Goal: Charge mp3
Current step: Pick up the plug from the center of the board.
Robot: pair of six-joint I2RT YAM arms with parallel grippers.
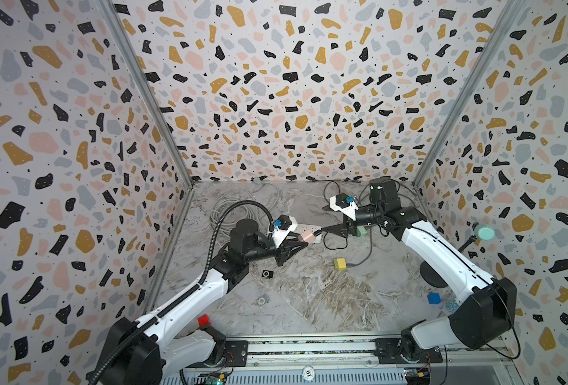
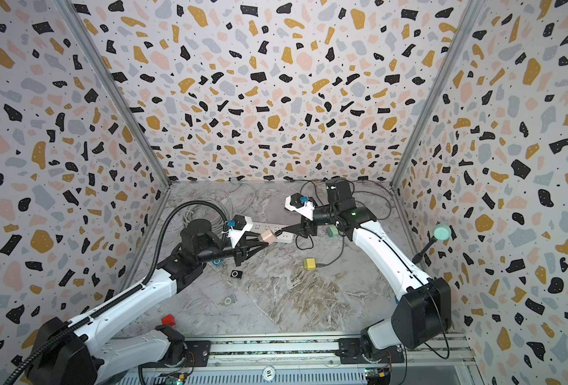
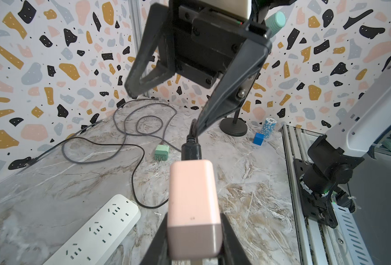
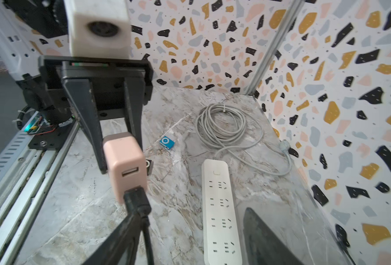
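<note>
Left claw [image 3: 193, 238] clamped on pink adapter [image 3: 191, 190], held above the table [image 1: 309, 316]. Right claw [image 4: 190, 212] jaws apart, one finger against black USB plug [image 4: 136, 199] at adapter's port. Black mp3 player [image 1: 267, 274] lies on table below left claw.

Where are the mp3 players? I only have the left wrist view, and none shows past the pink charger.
Observer: Three lie on the table, all nearer the front than the pink charger. There is a black mp3 player, a silver mp3 player and a blue mp3 player. The blue one shows clearly only in the right wrist view.
Operator: Does the charger have a spare port?
Observer: Yes. The right wrist view shows two ports on its end face. The black USB plug fills one and the other is empty.
</note>
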